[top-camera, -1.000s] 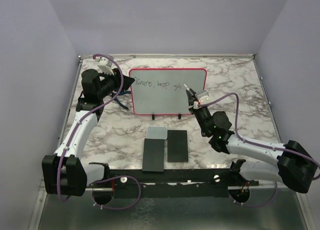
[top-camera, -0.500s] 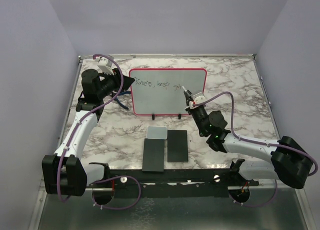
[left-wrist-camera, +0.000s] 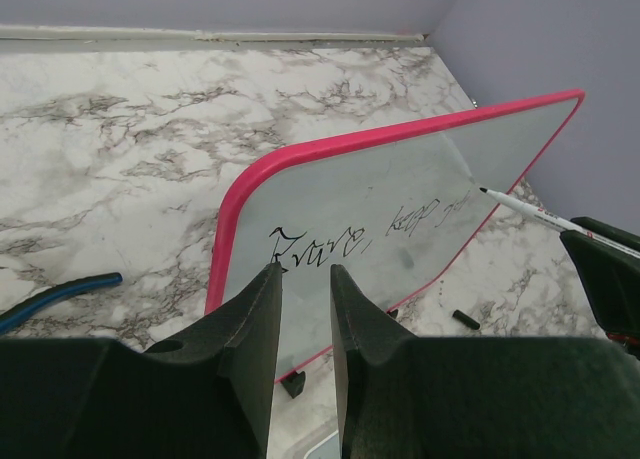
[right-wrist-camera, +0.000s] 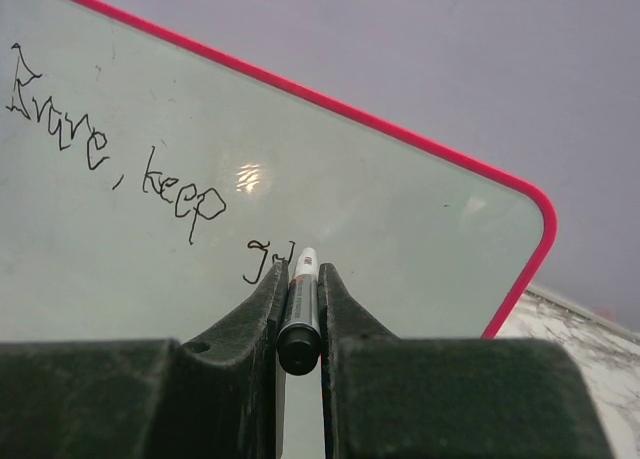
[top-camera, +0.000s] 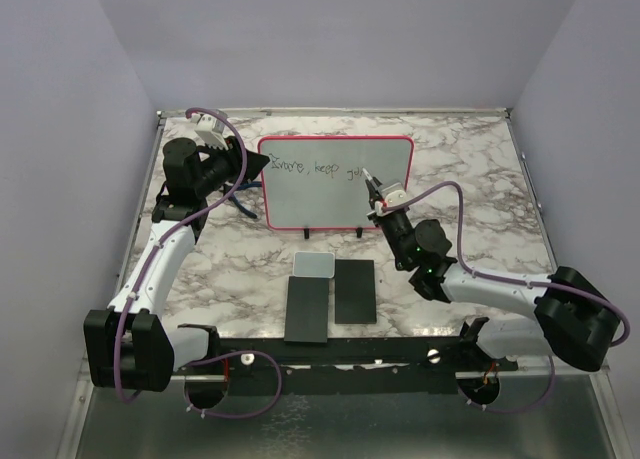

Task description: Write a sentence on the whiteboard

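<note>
On marble table (top-camera: 480,179), right claw (right-wrist-camera: 298,271) pinches marker (left-wrist-camera: 545,217) at whiteboard (top-camera: 320,201); left claw (left-wrist-camera: 305,279) grip unclear.

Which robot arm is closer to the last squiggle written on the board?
Right. The right end effector holds the marker, tip at the sentence's last letters. The left end effector sits at the whiteboard's left edge, by the first word.

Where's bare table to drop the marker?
Bare table right of the whiteboard out to the edge, plus the strip behind it. Crowded in front: pad, slabs, and the right gripper holding the marker.
</note>
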You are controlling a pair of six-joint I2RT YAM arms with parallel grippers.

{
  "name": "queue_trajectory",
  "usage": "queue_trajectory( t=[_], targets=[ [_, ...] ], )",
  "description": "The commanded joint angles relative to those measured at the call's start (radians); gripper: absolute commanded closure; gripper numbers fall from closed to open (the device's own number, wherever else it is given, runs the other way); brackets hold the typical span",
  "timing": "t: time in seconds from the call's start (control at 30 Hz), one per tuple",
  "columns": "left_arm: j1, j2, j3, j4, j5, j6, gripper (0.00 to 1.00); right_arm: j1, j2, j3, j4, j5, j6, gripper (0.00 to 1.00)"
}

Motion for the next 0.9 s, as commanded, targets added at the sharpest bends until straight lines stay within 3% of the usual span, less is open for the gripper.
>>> queue_trajectory(
  t=[0.0,0.87],
  targets=[
    [-0.004,-0.027,-0.010,-0.015,-0.011,0.016,0.73,-0.008,0.019,0.029,0.053,-0.001,-0.019,0.99],
    [-0.004,-0.030,-0.010,-0.016,-0.015,0.018,0.73,-0.018,-0.004,0.014,0.046,-0.031,-0.016,0.99]
  ],
)
